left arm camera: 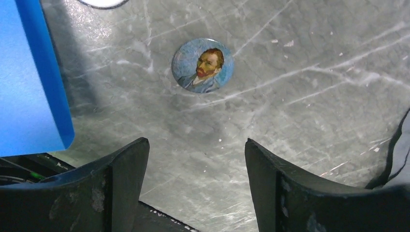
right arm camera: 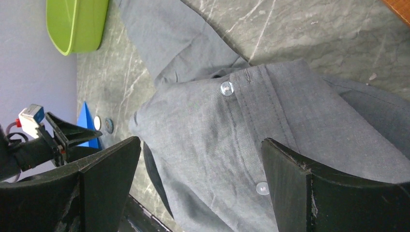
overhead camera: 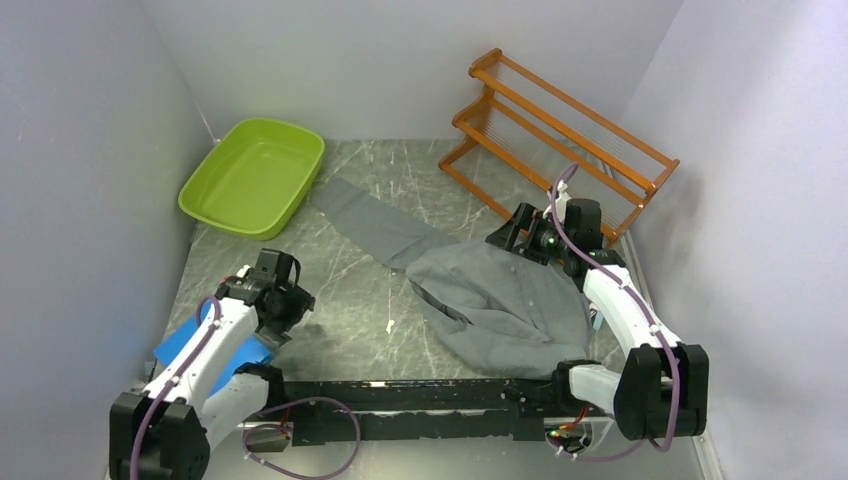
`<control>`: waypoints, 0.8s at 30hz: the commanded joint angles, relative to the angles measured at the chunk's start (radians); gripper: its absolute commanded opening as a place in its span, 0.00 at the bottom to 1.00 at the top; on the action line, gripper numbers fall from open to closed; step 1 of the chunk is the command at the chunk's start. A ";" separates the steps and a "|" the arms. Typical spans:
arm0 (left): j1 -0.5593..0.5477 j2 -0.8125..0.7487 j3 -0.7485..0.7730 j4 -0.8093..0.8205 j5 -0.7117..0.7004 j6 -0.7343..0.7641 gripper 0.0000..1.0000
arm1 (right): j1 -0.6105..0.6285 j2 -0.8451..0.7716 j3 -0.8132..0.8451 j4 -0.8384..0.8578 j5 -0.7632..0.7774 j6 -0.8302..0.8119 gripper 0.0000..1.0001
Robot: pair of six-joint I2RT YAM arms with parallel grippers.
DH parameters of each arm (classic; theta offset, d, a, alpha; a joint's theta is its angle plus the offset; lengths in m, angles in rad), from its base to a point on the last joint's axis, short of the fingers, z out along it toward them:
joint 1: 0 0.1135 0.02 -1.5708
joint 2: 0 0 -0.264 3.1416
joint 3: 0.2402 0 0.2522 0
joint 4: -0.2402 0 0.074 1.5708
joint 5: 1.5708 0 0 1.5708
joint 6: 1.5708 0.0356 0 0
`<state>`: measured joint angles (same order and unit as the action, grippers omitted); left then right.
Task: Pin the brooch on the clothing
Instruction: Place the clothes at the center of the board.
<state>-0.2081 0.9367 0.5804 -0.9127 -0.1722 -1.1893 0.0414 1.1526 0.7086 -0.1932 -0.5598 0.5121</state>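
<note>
The brooch is a round badge with a bearded man's portrait, lying face up on the marble table just ahead of my left gripper, which is open and empty above the table. The brooch shows small and dark in the right wrist view. The clothing is a dark-grey button-up shirt, crumpled at the right of the table, one sleeve stretched toward the far left. My right gripper is open and empty, hovering over the shirt's button placket. In the top view my left gripper is near left and my right gripper is at the shirt's far edge.
A green tray sits at the far left. A wooden rack stands at the far right. A blue block lies by the left arm, close to the left of the brooch. A small white scrap lies mid-table.
</note>
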 commanded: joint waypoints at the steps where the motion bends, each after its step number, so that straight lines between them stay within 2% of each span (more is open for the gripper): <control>1: 0.057 0.073 0.000 0.084 0.053 0.034 0.76 | 0.011 -0.007 0.059 0.002 -0.013 -0.019 1.00; 10: 0.145 0.297 0.001 0.222 0.078 0.102 0.64 | 0.015 -0.008 0.058 -0.005 -0.009 -0.022 1.00; 17: 0.238 0.342 -0.021 0.294 0.121 0.144 0.49 | 0.015 -0.005 0.059 -0.010 -0.005 -0.027 1.00; 24: 0.333 0.346 0.004 0.277 0.096 0.190 0.46 | 0.015 0.002 0.068 -0.009 -0.006 -0.024 1.00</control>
<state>0.0784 1.2541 0.5949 -0.7261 -0.0055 -1.0428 0.0525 1.1530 0.7322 -0.2115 -0.5594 0.5011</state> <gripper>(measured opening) 0.462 0.997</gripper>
